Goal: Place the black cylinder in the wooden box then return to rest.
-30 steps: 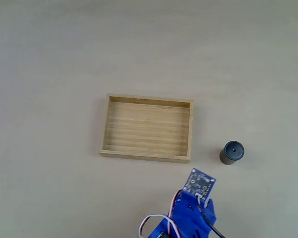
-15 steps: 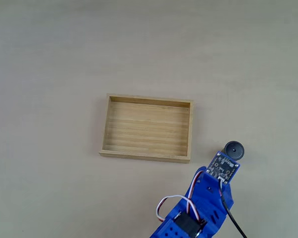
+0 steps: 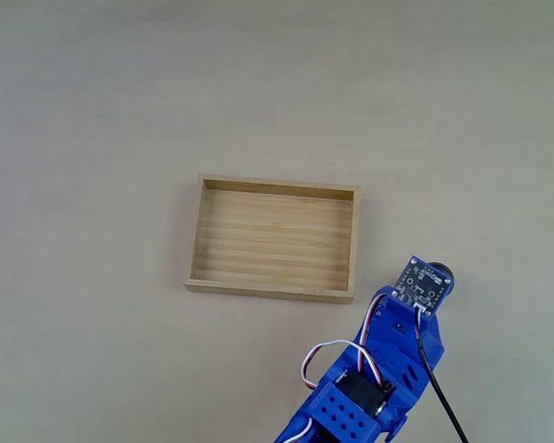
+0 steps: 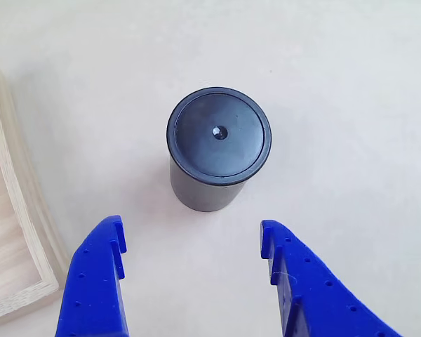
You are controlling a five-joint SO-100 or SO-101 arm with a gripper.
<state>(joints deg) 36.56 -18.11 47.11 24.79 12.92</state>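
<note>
On the pale tabletop (image 3: 92, 111), to the right of the wooden box (image 3: 273, 238) in the fixed view, the black cylinder (image 4: 217, 149) is seen standing upright, clear of the box and not touching it. In the fixed view most of the cylinder is covered by the small circuit board (image 3: 422, 287) at the front of the blue arm (image 3: 379, 369); a dark sliver of it is left showing at the board's upper right. In the other view the round, slightly recessed top with a small central dot is presented, and the blue gripper (image 4: 189, 235) is held spread wide, its two fingers apart at the lower edge, short of the cylinder and touching nothing. A corner of the box wall is caught at that view's left edge. Red, white and black wires (image 3: 337, 355) are looped along the arm.
</note>
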